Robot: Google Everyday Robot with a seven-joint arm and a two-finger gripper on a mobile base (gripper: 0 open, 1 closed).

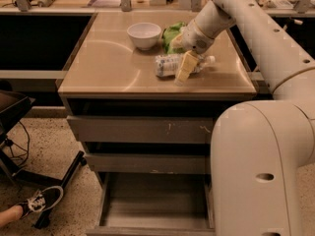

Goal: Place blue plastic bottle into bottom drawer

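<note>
White rounded arm (268, 45), dark round holes (265, 176); cream hand (183, 72) over tabletop bottle (166, 65).

The smooth, cream-coloured gripper (186, 66) is sitting over the clear, ribbed blue plastic bottle (165, 65) on the glossy tan tabletop (108, 68).

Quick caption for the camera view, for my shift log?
Gripper at the blue plastic bottle lying on the cabinet top; bottom drawer open below.
</note>
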